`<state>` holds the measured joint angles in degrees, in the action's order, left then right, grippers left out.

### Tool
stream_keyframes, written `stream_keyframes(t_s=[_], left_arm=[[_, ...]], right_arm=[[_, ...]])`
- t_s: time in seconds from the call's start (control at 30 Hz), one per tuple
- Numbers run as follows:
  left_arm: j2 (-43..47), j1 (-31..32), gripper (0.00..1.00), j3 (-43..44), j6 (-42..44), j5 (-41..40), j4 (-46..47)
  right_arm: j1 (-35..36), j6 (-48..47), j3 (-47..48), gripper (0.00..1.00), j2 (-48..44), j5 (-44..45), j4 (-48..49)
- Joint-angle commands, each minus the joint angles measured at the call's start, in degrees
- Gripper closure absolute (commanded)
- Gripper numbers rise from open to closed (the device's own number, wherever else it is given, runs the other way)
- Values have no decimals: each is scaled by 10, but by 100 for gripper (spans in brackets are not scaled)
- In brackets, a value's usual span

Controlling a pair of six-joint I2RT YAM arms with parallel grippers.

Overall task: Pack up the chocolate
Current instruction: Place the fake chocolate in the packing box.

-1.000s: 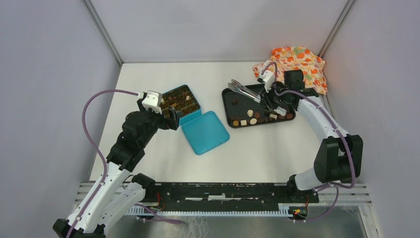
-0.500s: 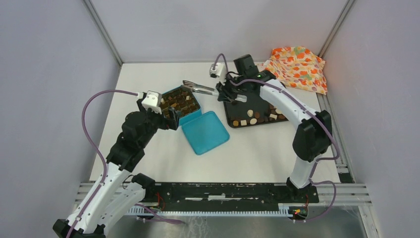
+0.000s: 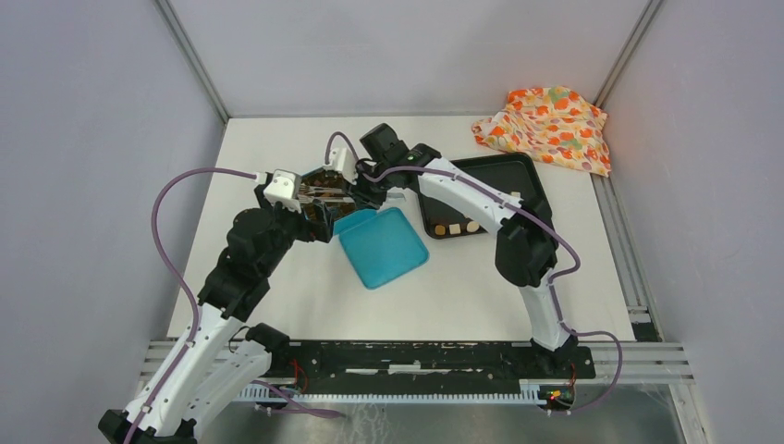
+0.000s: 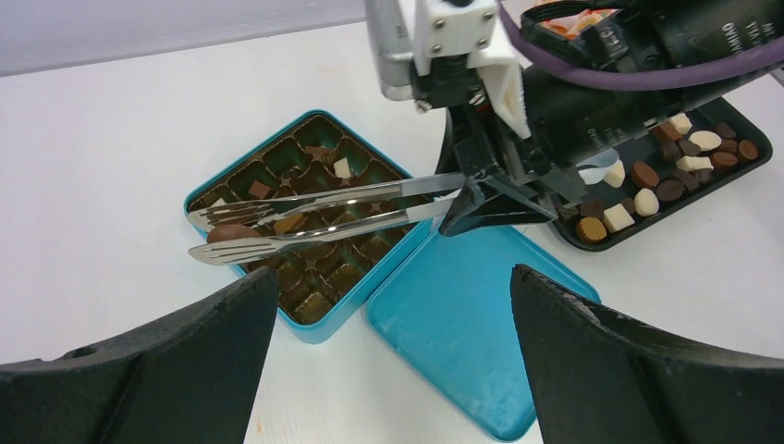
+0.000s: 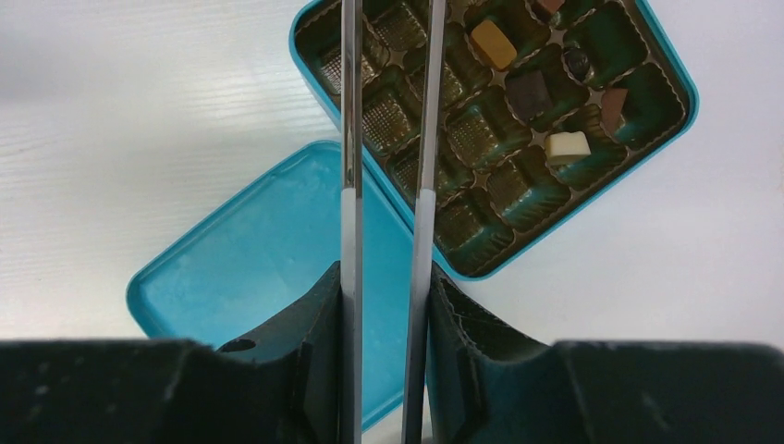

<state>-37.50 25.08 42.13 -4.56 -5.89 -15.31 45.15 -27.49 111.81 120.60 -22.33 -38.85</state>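
The right gripper (image 4: 481, 199) is clamping the tongs (image 4: 314, 208), which are pinching a brown chocolate (image 4: 231, 233) over the teal box (image 4: 250, 157). More are lying in the black tray (image 4: 740, 171) beside the box. The left gripper (image 4: 390, 287) is hovering near the box, fingers apart.

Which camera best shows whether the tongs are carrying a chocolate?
Left wrist: a brown piece is held in the tongs over the tin. Right wrist crops the tong tips; top view is too small.

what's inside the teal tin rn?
A cupped tray in the teal tin, mostly empty, with a few chocolates near one side. The tongs held by the right gripper cross over it, hiding parts of several cups.
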Motion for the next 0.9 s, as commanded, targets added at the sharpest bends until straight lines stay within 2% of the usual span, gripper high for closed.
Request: stream_keyframes(t_s=[0.0,0.5,0.87], left_arm=[[2,-3,0,10,1,-6,10],[3,-3,0,10,1,-6,9],[4,-4,0,10,1,-7,9]], right_arm=[[6,12,53,90,21,40,16],[17,17,68,83,64,91,27],[17,16,75,67,79,100,28]])
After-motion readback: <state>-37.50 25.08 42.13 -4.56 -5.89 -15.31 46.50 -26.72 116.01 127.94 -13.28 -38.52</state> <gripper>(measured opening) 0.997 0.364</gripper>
